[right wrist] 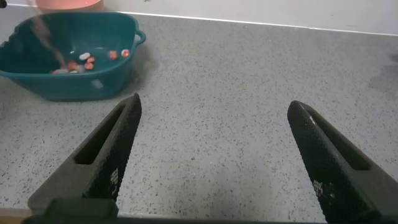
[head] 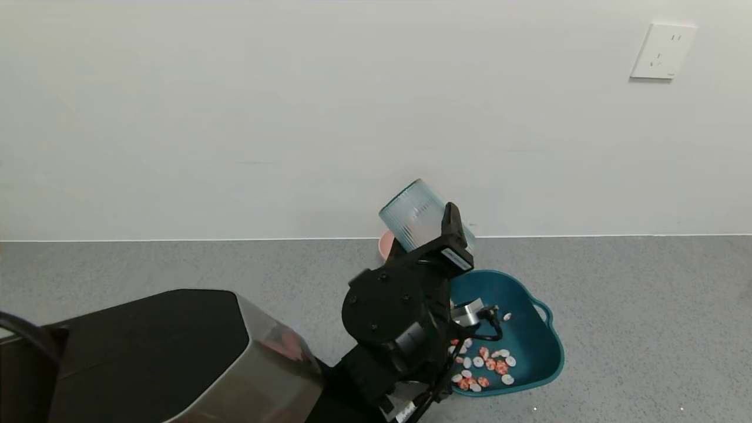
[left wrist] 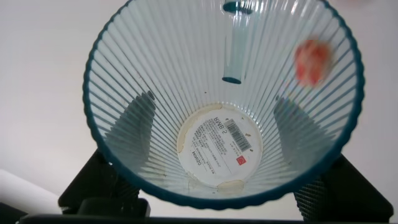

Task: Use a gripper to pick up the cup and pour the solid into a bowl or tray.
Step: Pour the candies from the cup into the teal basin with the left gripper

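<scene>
Cup: we are seeing the ribbed pale blue-green cup (head: 418,216) lifted off the counter and tipped over, above the far end of the tray, its base pointing up and away toward the wall.

Left gripper: the left gripper (head: 439,238) is gripping the cup, jaws clamped on its sides; in the left wrist view we are looking straight into the cup (left wrist: 221,99), with dark fingers (left wrist: 112,180) pressing on both sides of its wall.

Inside the cup: a round label is sitting on the bottom, and one orange-red piece (left wrist: 311,61) is showing through the clear wall, blurred; whether it is inside or behind the cup we cannot tell.

Tray: the dark teal tray (head: 537,352) is resting on the grey counter (head: 646,329), directly beneath the cup and partly covered by the left arm.

Solid: the white and orange-red round pieces (head: 484,367) are lying scattered on the tray's floor, mostly at the end nearest us.

Pink bowl: the pink bowl (head: 385,244) is standing just beyond the tray, near the wall, mostly hidden behind the cup.

Right gripper: the right gripper (right wrist: 211,165) is held level well above the bare counter, off to the side of the tray (right wrist: 37,84), its jaws standing wide apart and holding nothing.

Wall: a white socket (head: 662,51) is sitting high on the wall, well away from the tray.
</scene>
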{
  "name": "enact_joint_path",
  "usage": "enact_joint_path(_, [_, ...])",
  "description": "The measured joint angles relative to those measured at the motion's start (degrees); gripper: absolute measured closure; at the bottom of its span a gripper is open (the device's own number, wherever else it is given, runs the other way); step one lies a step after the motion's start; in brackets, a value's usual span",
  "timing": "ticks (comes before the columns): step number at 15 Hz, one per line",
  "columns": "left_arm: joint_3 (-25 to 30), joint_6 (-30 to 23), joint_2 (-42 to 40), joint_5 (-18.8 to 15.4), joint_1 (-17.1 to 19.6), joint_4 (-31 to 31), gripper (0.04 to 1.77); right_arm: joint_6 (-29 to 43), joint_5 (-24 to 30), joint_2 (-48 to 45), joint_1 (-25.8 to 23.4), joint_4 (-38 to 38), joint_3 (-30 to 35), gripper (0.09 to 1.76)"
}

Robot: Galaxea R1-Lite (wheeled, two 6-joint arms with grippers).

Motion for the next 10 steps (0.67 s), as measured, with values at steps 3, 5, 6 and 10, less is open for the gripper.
enact_joint_path(3, [0.3, 2.5, -0.4, 0.0, -0.2, 0.0, 0.49, 0.0, 0.0, 0.0, 0.0, 0.0, 0.0, 0.14])
enact_joint_path(5, [0.3, 3.0, -0.5, -0.3, -0.3, 0.0, 0.49, 0.0, 0.0, 0.0, 0.0, 0.0, 0.0, 0.14])
enact_joint_path(6, [0.3, 3.0, -0.5, -0.8, -0.3, 0.0, 0.49, 0.0, 0.0, 0.0, 0.0, 0.0, 0.0, 0.14])
enact_joint_path(10, [0.0, 0.5, -0.3, 4.2, -1.1, 0.0, 0.49, 0.0, 0.0, 0.0, 0.0, 0.0, 0.0, 0.14])
